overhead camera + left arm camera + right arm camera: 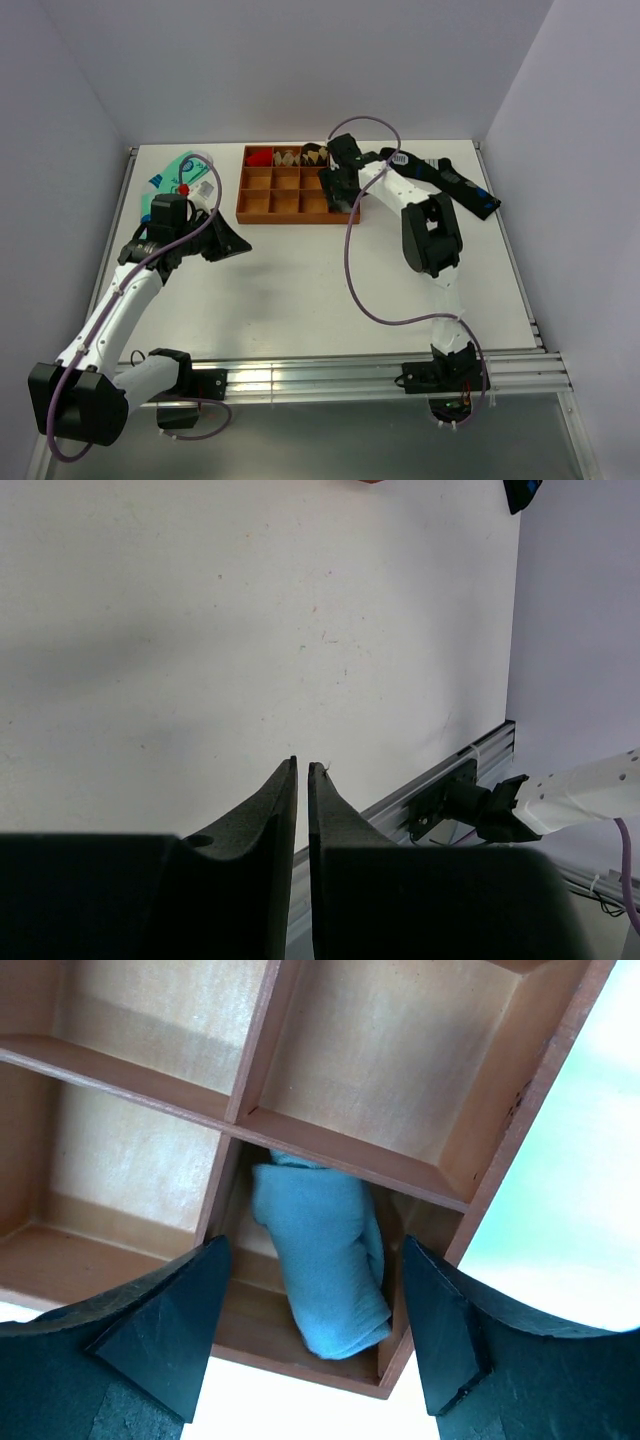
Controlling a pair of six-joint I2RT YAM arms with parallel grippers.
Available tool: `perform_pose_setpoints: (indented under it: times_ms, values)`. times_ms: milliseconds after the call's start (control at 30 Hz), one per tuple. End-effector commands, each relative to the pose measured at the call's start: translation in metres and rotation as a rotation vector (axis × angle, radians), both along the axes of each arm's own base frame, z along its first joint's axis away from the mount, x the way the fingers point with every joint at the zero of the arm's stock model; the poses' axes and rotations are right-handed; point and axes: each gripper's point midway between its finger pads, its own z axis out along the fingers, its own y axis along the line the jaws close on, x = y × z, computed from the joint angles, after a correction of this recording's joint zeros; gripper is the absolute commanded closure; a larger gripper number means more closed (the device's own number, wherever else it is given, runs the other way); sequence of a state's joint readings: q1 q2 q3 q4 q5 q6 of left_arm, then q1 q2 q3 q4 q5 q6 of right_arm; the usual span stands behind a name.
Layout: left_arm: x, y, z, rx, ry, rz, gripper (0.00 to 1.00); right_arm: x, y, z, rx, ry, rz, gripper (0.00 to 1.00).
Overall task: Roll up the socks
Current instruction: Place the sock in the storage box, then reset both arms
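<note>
Right claw, socks between tray walls

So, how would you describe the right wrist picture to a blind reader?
A pale rolled sock lies in a corner compartment of a wooden tray, seen close up and framed by the dark fingers of the open right claw.

Looks like a robotics lab test cell to me, nobody's home. There's a plain white tabletop boxed in by bare pale walls across the top and sides. A silver aluminium rail runs along the bottom, with a white-and-black robot arm bolted on at lower left and another at right. A purple cable loops loose mid-frame.
</note>
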State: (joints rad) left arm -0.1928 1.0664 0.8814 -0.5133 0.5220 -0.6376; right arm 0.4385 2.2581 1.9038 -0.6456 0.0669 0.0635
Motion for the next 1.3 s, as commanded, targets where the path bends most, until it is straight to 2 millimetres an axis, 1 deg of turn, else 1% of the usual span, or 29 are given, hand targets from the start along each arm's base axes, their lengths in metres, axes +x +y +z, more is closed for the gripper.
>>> perform_pose_setpoints:
  times_ms: [0, 100, 133, 200, 233, 267, 300, 333, 367, 400, 433, 467, 500, 533, 567, 600, 633, 667, 700, 733, 767, 800, 833, 867, 933, 967, 1000, 1100, 1267]
  values:
    - [0.010, -0.001, 0.016, 0.002, -0.081, -0.022, 0.85, 0.006, 0.002, 0.067, 0.075, -0.126, -0.022, 0.23]
    - [0.011, 0.000, 0.017, 0.011, -0.105, -0.029, 0.83, 0.008, -0.004, 0.093, 0.079, -0.182, -0.054, 0.22]
    - [0.012, 0.000, 0.019, 0.012, -0.116, -0.031, 0.83, 0.007, -0.005, 0.113, 0.095, -0.220, -0.063, 0.21]
    - [0.014, 0.000, 0.024, 0.018, -0.147, -0.041, 0.80, 0.006, -0.008, 0.135, 0.111, -0.262, -0.085, 0.21]
    - [0.016, 0.000, 0.028, 0.016, -0.172, -0.040, 0.80, 0.005, -0.012, 0.154, 0.128, -0.300, -0.108, 0.19]
    - [0.015, 0.000, 0.029, 0.018, -0.189, -0.046, 0.78, 0.000, -0.014, 0.161, 0.143, -0.310, -0.115, 0.15]
    - [0.014, 0.001, 0.035, 0.017, -0.219, -0.042, 0.77, -0.004, -0.013, 0.169, 0.171, -0.319, -0.130, 0.01]
    - [0.014, 0.002, 0.039, 0.019, -0.240, -0.036, 0.76, -0.014, -0.014, 0.198, 0.223, -0.364, -0.130, 0.00]
    - [0.014, 0.003, 0.041, 0.022, -0.270, -0.029, 0.75, -0.027, -0.015, 0.191, 0.236, -0.345, -0.131, 0.00]
    - [0.010, 0.006, 0.052, 0.022, -0.326, -0.019, 0.72, -0.031, -0.013, 0.202, 0.291, -0.376, -0.137, 0.00]
    - [0.010, 0.011, 0.054, 0.036, -0.353, 0.008, 0.70, -0.041, -0.014, 0.214, 0.327, -0.399, -0.134, 0.00]
    - [0.009, 0.014, 0.052, 0.047, -0.366, 0.022, 0.69, -0.060, -0.018, 0.225, 0.373, -0.426, -0.127, 0.00]
    - [0.004, 0.016, 0.058, 0.048, -0.400, 0.031, 0.68, -0.071, -0.020, 0.232, 0.403, -0.436, -0.133, 0.00]
    - [0.004, 0.021, 0.058, 0.062, -0.411, 0.056, 0.66, -0.084, -0.025, 0.218, 0.401, -0.407, -0.139, 0.00]
    - [0.000, 0.023, 0.051, 0.070, -0.402, 0.061, 0.65, -0.102, -0.029, 0.237, 0.446, -0.444, -0.129, 0.00]
    - [-0.004, 0.025, 0.057, 0.070, -0.434, 0.068, 0.64, -0.113, -0.031, 0.236, 0.465, -0.440, -0.133, 0.00]
    - [-0.006, 0.026, 0.056, 0.070, -0.442, 0.073, 0.64, -0.126, -0.037, 0.212, 0.451, -0.398, -0.142, 0.00]
    - [-0.009, 0.028, 0.054, 0.075, -0.445, 0.082, 0.60, -0.142, -0.043, 0.231, 0.495, -0.459, -0.138, 0.00]
    - [-0.013, 0.030, 0.060, 0.074, -0.469, 0.091, 0.49, -0.155, -0.042, 0.228, 0.529, -0.452, -0.120, 0.00]
    - [-0.016, 0.030, 0.064, 0.071, -0.481, 0.090, 0.48, -0.166, -0.045, 0.227, 0.548, -0.464, -0.118, 0.00]
    - [-0.017, 0.031, 0.074, 0.069, -0.503, 0.094, 0.44, -0.178, -0.051, 0.203, 0.535, -0.436, -0.131, 0.00]
    - [-0.021, 0.032, 0.075, 0.074, -0.496, 0.095, 0.43, -0.192, -0.058, 0.216, 0.571, -0.489, -0.135, 0.00]
    - [-0.022, 0.033, 0.077, 0.078, -0.500, 0.094, 0.40, -0.200, -0.063, 0.212, 0.574, -0.497, -0.138, 0.00]
    - [-0.022, 0.036, 0.080, 0.091, -0.511, 0.102, 0.36, -0.210, -0.066, 0.196, 0.561, -0.473, -0.142, 0.00]
    - [-0.026, 0.038, 0.079, 0.100, -0.514, 0.106, 0.36, -0.227, -0.077, 0.194, 0.571, -0.502, -0.150, 0.00]
    - [-0.027, 0.038, 0.081, 0.096, -0.523, 0.112, 0.35, -0.234, -0.080, 0.193, 0.577, -0.511, -0.148, 0.00]
    - [-0.031, 0.039, 0.086, 0.090, -0.541, 0.115, 0.35, -0.243, -0.084, 0.199, 0.593, -0.543, -0.138, 0.00]
    - [-0.036, 0.040, 0.089, 0.079, -0.568, 0.125, 0.34, -0.251, -0.098, 0.189, 0.568, -0.564, -0.183, 0.00]
    - [-0.041, 0.032, 0.088, 0.067, -0.582, 0.106, 0.33, -0.257, -0.101, 0.181, 0.570, -0.546, -0.192, 0.00]
